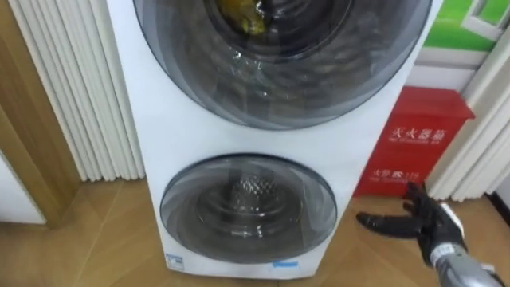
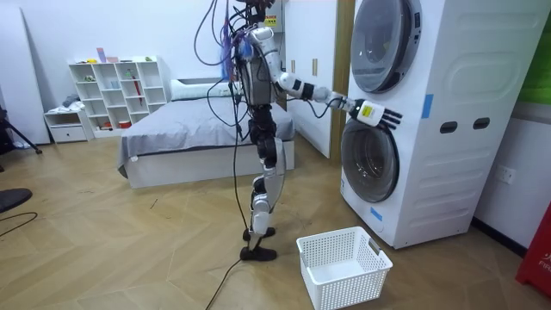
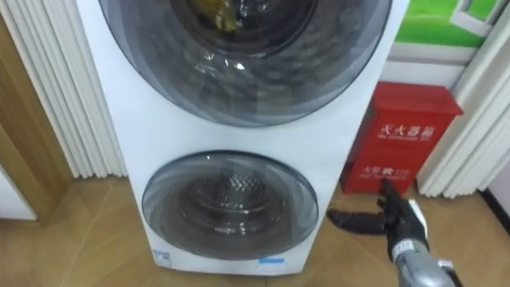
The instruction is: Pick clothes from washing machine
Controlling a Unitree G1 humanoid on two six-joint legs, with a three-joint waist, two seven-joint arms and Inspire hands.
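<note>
A white stacked washing machine point(image 1: 199, 135) stands right in front of me, with two round glass doors. The upper door point(image 1: 283, 56) is shut, and something yellow point(image 1: 243, 20) shows behind its glass. The lower door point(image 1: 249, 206) is shut too, with a metal drum behind it. My right hand point(image 1: 422, 223) is held out low to the right of the lower door, open with fingers spread, holding nothing. In the room view this right hand point(image 2: 376, 114) reaches to the machine's front point(image 2: 430, 129), at the height between the two doors.
A white laundry basket point(image 2: 344, 267) sits on the wood floor beside my feet, in front of the machine. A red cabinet point(image 1: 414, 139) stands to the machine's right. White ribbed panels point(image 1: 72, 80) rise on its left. A bed point(image 2: 198, 138) and shelves point(image 2: 116, 95) lie behind me.
</note>
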